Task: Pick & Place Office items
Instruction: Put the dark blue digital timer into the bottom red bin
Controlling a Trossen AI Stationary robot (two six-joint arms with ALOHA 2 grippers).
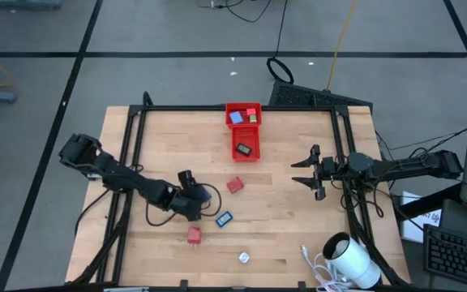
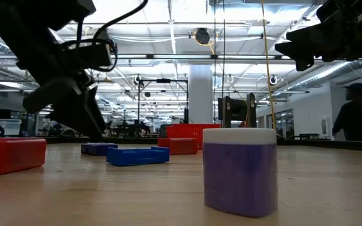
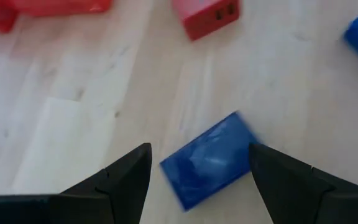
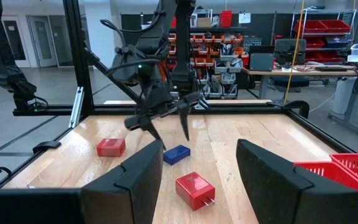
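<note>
Four items sit in the tray (image 1: pixel 228 130); five small ones lie loose. The left gripper (image 3: pixel 197 163), open and empty, straddles a blue piece (image 3: pixel 209 158).

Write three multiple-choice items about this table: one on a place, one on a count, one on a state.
1. Where is the left gripper?
A. inside the red tray
B. beside the white cylinder
C. at the blue piece

2. How many red pieces lie on the table outside the tray?
A. one
B. two
C. four

3. What is the state of the right gripper?
A. open and empty
B. shut on a red piece
C. shut on a black piece

Key: 1 C, the left wrist view shows the blue piece between its fingers. 2 B, the high view shows two. 3 A, its fingers stand apart with nothing between them.
</note>
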